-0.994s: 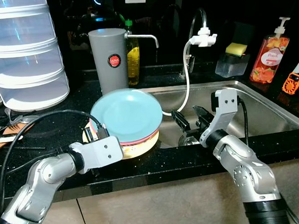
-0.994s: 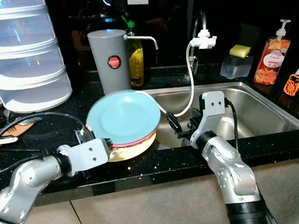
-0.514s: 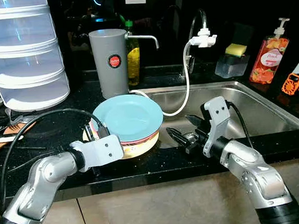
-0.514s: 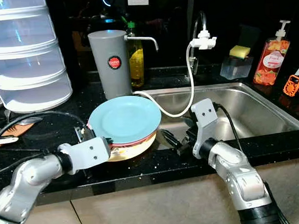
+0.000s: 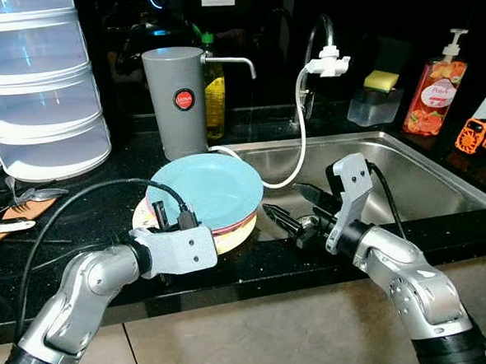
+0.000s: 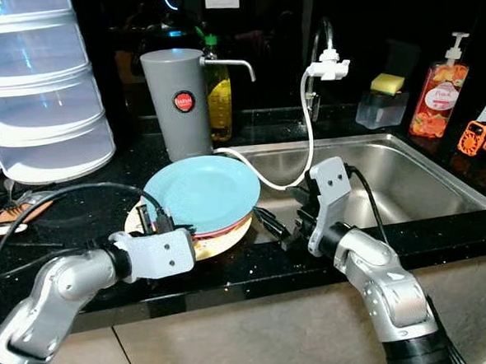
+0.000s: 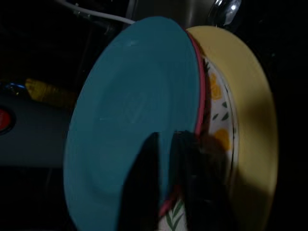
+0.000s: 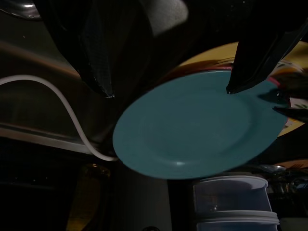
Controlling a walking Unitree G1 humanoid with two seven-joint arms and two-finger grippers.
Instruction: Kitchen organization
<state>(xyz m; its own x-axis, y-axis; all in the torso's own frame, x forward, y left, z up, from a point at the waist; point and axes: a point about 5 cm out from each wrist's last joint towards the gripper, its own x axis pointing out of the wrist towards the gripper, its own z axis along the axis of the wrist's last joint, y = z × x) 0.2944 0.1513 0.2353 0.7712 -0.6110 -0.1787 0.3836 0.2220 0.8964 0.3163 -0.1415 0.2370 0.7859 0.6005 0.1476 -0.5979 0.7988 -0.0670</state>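
Plates sit stacked on the black counter just left of the sink: a blue plate on top, tilted so its far edge is raised, over a pink-rimmed plate, a patterned plate and a wide yellow plate at the bottom. The left pincer reaches in from the near side of the stack, its two black fingers nearly together above the near rim of the blue plate; it is not clamped on that rim. The right pincer hovers over the sink's near left corner, fingers spread wide and holding nothing, tips pointing at the blue plate's right edge, just beside it but apart. Beyond the stack stand a grey jug and a yellow bottle; a white hose curves from the tap toward the plates. Clear stacked containers stand far left, a soap dispenser far right.
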